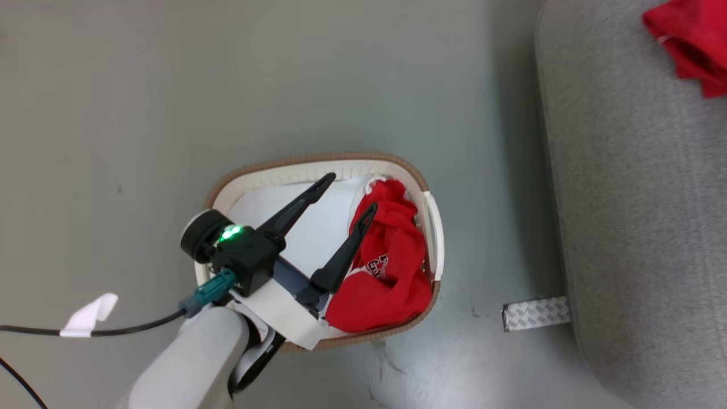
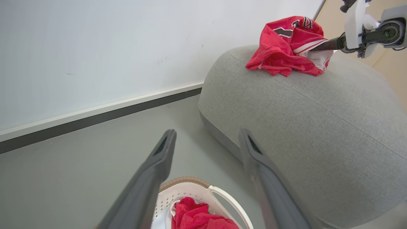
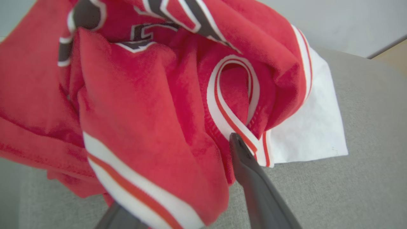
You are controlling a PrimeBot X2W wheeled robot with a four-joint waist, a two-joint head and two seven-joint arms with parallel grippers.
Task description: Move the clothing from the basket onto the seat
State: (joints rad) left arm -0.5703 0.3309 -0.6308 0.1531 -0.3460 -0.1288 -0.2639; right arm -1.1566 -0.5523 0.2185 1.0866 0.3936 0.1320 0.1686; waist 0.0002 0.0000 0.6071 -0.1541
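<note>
Two red jerseys in soft knit, trimmed with white stripes and black-and-white lettering. One red jersey (image 1: 392,267) lies crumpled on the sofa side of the basket (image 1: 341,159). The second jersey (image 2: 283,47) is heaped on the sofa (image 1: 642,227).

The single oval basket is white perforated plastic under a brown woven-look rim. The sofa beside it is light grey woven fabric, rounded, with one stitched seam.

Your left gripper (image 1: 350,193) hangs over the basket. Its two dark fingers are spread wide and hold nothing, with one tip over the jersey's edge. Your right gripper (image 2: 324,47) sits in the second jersey with jaws apart. One finger (image 3: 251,168) shows bare beside the striped hem, and cloth is draped loose over the other.

One strip of patterned tape (image 1: 535,313) lies on the smooth grey floor (image 1: 170,113).
</note>
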